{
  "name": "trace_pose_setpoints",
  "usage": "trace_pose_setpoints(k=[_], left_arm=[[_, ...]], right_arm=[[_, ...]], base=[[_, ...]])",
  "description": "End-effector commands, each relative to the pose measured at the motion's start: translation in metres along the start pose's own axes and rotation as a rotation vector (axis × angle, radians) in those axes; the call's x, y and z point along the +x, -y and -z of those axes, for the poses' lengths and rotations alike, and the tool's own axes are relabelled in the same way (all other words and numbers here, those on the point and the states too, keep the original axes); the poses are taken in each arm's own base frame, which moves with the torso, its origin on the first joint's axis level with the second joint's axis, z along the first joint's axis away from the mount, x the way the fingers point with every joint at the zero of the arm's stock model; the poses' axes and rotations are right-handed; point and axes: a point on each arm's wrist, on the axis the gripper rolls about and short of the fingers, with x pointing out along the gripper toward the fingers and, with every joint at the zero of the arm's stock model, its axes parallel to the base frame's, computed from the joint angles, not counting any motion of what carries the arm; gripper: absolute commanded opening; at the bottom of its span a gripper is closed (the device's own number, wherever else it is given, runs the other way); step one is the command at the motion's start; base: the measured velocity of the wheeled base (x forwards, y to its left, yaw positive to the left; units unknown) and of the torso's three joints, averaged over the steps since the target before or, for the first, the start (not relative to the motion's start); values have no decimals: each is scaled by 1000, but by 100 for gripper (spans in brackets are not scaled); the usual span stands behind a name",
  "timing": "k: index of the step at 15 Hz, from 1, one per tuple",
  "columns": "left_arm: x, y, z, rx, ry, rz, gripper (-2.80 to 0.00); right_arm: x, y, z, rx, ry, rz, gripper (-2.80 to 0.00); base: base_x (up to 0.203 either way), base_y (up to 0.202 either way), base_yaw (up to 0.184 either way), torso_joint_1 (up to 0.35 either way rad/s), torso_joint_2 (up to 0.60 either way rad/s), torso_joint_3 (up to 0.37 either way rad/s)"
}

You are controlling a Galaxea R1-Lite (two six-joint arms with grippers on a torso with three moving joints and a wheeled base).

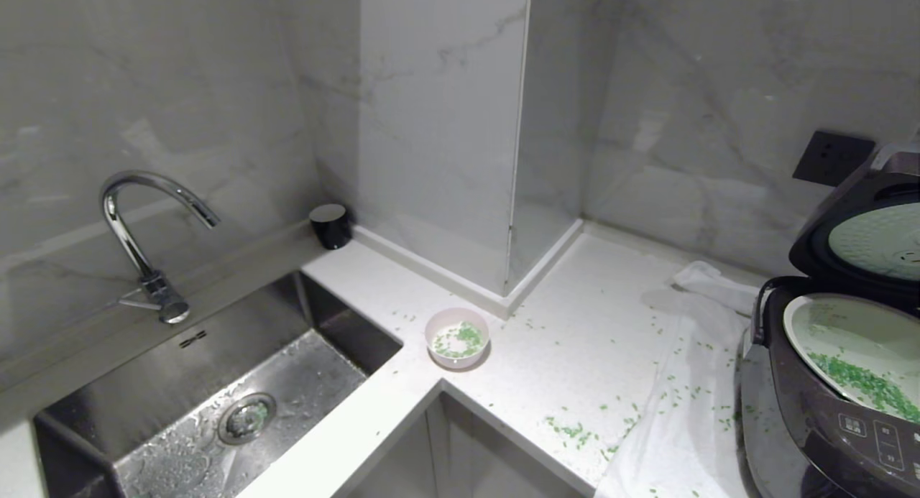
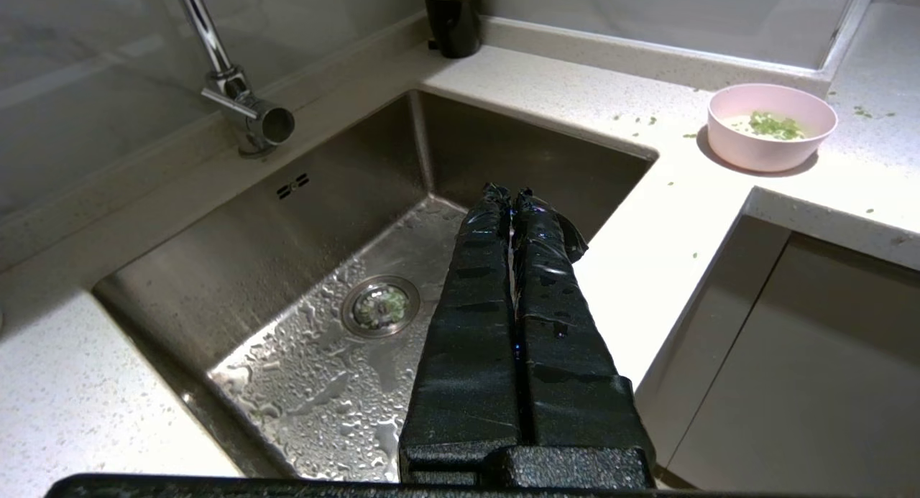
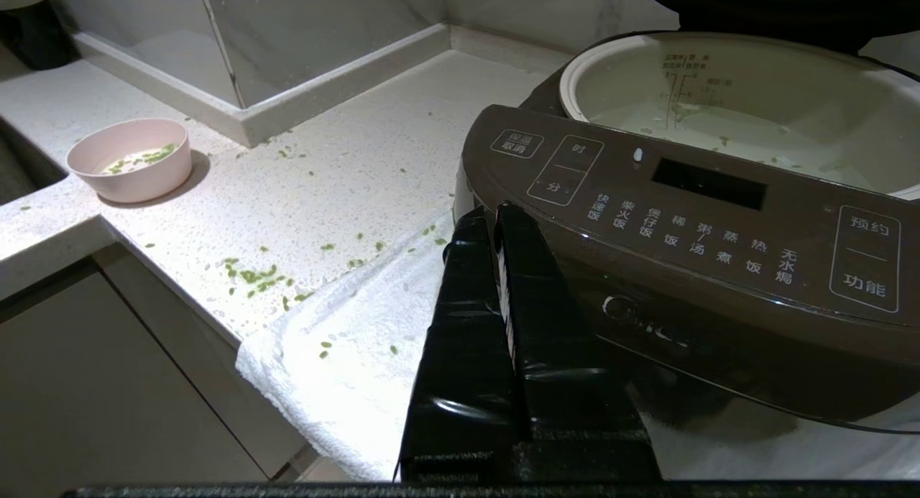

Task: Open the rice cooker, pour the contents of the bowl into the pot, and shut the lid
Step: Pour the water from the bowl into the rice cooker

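Note:
The dark brown rice cooker (image 1: pixel 834 404) (image 3: pixel 690 254) stands at the right on a white towel, its lid (image 1: pixel 859 228) raised. Its pale pot (image 1: pixel 848 340) (image 3: pixel 726 103) holds green grains (image 1: pixel 866 383). The pink bowl (image 1: pixel 457 337) (image 2: pixel 770 126) (image 3: pixel 131 159) sits upright on the counter near the sink corner with a few green bits (image 1: pixel 460 338) inside. Neither arm shows in the head view. My left gripper (image 2: pixel 509 194) hangs shut and empty over the sink. In front of the cooker's panel my right gripper (image 3: pixel 489 214) is shut and empty.
A steel sink (image 1: pixel 215 390) with a wet floor and a curved tap (image 1: pixel 136 225) fills the left. A black cup (image 1: pixel 330 225) stands in the back corner. Green bits (image 1: pixel 575 432) lie scattered on the white counter and on the towel (image 1: pixel 683 412). A wall socket (image 1: pixel 832 157) sits behind the cooker.

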Motion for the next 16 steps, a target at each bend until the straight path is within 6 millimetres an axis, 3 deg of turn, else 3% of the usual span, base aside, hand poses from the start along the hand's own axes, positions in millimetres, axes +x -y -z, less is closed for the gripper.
trace_pose_setpoints(k=[1, 4, 8, 12, 16], left_arm=[[1, 0, 4, -3, -13, 2, -280], [1, 0, 4, -4, -13, 0, -280], [1, 0, 4, -4, -13, 2, -280], [1, 0, 4, -6, -14, 2, -280], [1, 0, 4, -6, -13, 3, -280]], right_arm=[[0, 0, 0, -3, -1, -1, -280], [0, 0, 0, 0, -1, -1, -280], [0, 0, 0, -1, -1, -1, -280], [0, 0, 0, -2, -1, -1, -280], [0, 0, 0, -2, -1, -1, -280]], base=[[0, 0, 0, 0, 0, 0], [-38, 0, 0, 5, 1, -1], [-174, 0, -4, 0, 0, 2], [0, 0, 0, 7, 1, -2], [5, 10, -150, 2, 1, 1]])
